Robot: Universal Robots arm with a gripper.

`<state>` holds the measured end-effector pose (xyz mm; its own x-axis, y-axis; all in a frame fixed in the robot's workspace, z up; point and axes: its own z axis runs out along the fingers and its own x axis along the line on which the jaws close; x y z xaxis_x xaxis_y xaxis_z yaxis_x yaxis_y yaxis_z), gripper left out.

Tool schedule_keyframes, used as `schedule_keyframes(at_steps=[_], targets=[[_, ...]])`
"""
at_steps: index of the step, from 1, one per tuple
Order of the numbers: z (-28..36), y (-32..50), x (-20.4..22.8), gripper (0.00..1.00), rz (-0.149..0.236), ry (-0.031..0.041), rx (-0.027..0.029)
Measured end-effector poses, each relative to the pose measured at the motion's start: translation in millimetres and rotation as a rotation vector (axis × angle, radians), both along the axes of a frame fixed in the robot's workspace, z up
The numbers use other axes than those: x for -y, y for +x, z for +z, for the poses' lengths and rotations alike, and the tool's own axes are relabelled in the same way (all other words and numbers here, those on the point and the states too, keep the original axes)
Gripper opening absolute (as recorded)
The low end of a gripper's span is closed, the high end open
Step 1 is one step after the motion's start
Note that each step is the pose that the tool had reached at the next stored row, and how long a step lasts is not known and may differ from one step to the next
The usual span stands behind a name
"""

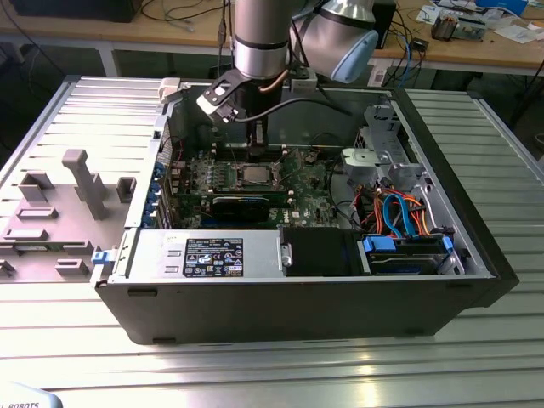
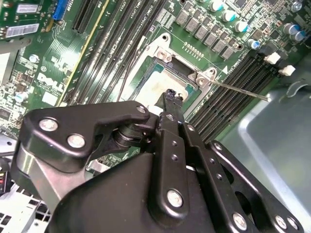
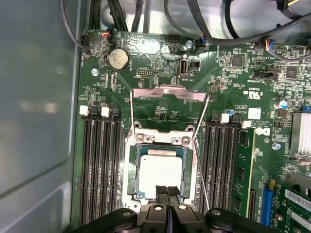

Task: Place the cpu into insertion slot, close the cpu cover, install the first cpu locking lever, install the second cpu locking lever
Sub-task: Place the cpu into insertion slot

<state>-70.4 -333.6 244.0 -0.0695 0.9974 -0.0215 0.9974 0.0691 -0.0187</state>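
Silver arm (image 1: 257,38), blue joint cap (image 1: 353,56), black screw-studded jaws.

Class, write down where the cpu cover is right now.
In the first wrist view the cpu cover is swung open, between the cpu and the coin battery.

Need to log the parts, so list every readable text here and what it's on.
Black-and-white label on the grey metal housing: print too small to read.
White lettering on the green circuit board: maker's mark plus tiny codes, too small to read.
White stickers on that board: unreadable.
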Motion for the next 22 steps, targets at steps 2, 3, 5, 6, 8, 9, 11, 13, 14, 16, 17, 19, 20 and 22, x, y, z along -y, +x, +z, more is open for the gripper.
schedule_keyframes(at_steps=[2,3,5,6,8,9,11,13,14,16,17,19,20,22], targets=[[2.2,0.0,0.0,0.11,0.000,-0.0001,-0.0001],[2.9,0.0,0.0,0.11,0.000,0.0000,-0.0001],[5.0,0.0,0.0,0.11,0.000,0.0000,0.0000],[5.9,0.0,0.0,0.11,0.000,0.0000,0.0000],[8.0,0.0,0.0,0.11,0.000,0.0000,0.0000],[9.6,0.0,0.0,0.11,0.000,0.0000,0.0000],[12.9,0.0,0.0,0.11,0.000,0.0000,0.0000],[14.8,0.0,0.0,0.11,0.000,0.0000,0.0000],[16.4,0.0,0.0,0.11,0.000,0.0000,0.0000],[19.3,0.0,0.0,0.11,0.000,0.0000,0.0000],[20.9,0.0,0.0,0.11,0.000,0.0000,0.0000],[24.1,0.0,0.0,0.11,0.000,0.0000,0.0000],[25.5,0.0,0.0,0.11,0.000,0.0000,0.0000],[29.9,0.0,0.0,0.11,0.000,0.0000,0.0000]])
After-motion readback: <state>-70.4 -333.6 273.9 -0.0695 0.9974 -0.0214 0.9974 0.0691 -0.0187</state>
